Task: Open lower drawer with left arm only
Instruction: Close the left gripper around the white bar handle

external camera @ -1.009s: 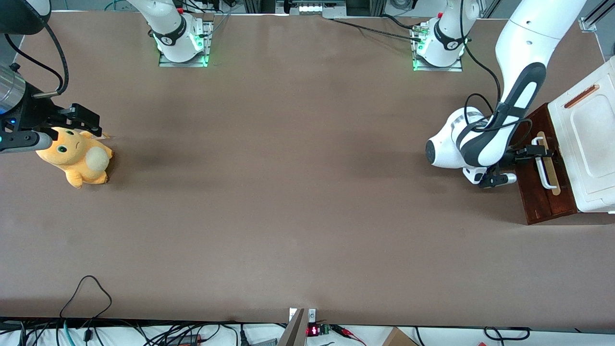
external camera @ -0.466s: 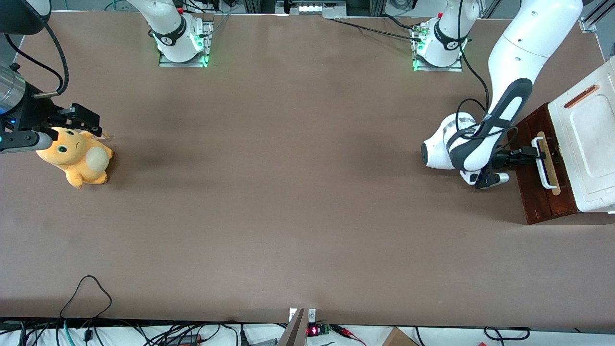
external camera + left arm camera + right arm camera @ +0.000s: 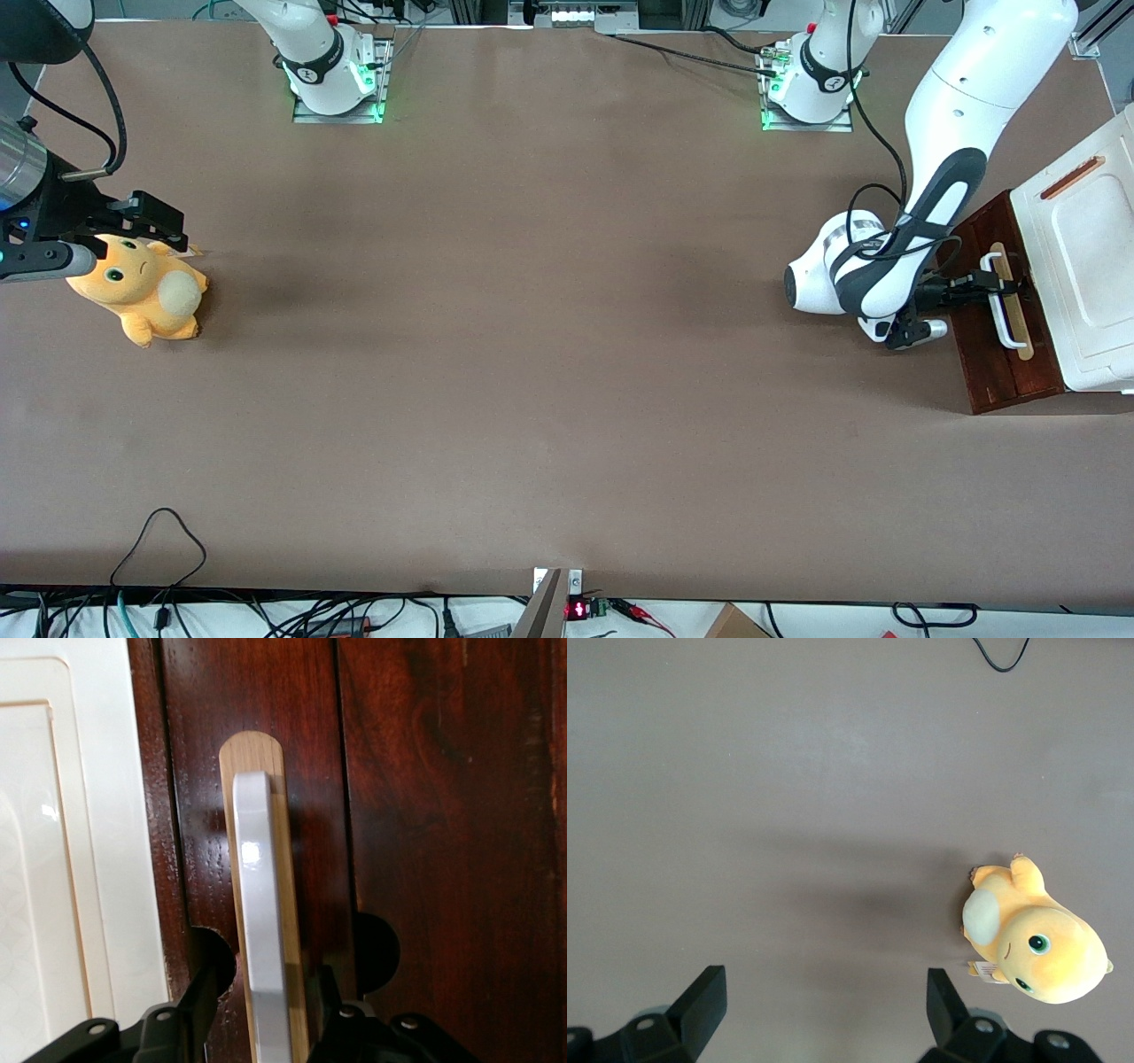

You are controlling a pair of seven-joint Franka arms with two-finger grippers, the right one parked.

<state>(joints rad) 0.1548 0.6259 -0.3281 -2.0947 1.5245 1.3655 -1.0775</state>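
Wrist view shows my gripper (image 3: 262, 1028) open around the white handle (image 3: 261, 921), ready to pull the lower drawer (image 3: 992, 346).

Bright even overhead light; soft shadows; glare on white handle (image 3: 257, 930); sharp

The gripper (image 3: 999, 285) straddles the white loop handle (image 3: 261, 930), one finger on each side. In front of the lower drawer (image 3: 997, 354), only the left arm (image 3: 895, 266) occupies the tabletop (image 3: 549, 354).
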